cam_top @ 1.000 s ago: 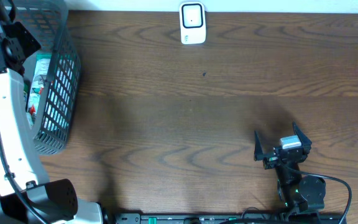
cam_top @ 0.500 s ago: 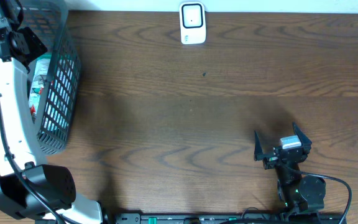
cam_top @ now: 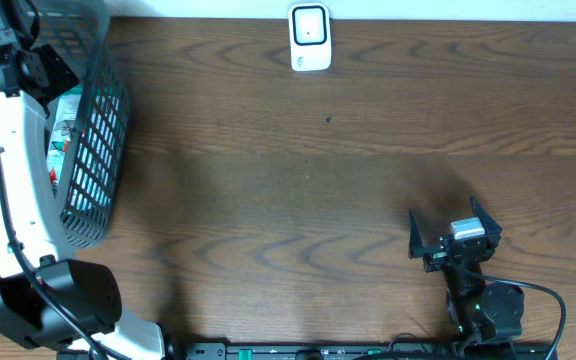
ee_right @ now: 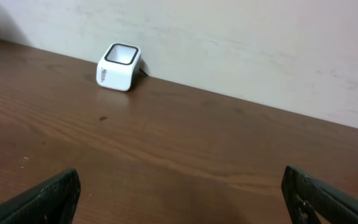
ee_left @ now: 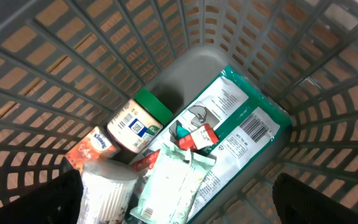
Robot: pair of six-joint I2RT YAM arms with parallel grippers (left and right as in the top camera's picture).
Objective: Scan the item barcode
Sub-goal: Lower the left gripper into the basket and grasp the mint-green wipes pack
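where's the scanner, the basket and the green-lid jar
scanner (cam_top: 309,38), overhead view, its top face
basket (cam_top: 96,150), overhead view, its mesh side wall
green-lid jar (ee_left: 134,127), left wrist view, its white label

No words legible, only barcodes: one on green-white pouch (ee_left: 253,127), another on green-lidded jar (ee_left: 135,124) label; blue logo on small pack (ee_left: 98,142) too blurry to read.

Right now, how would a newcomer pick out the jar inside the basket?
Find the grey mesh basket at the left edge of the table. On its floor lies the jar, on its side beside the green-and-white pouch. Its dark green lid and cream label set it apart.
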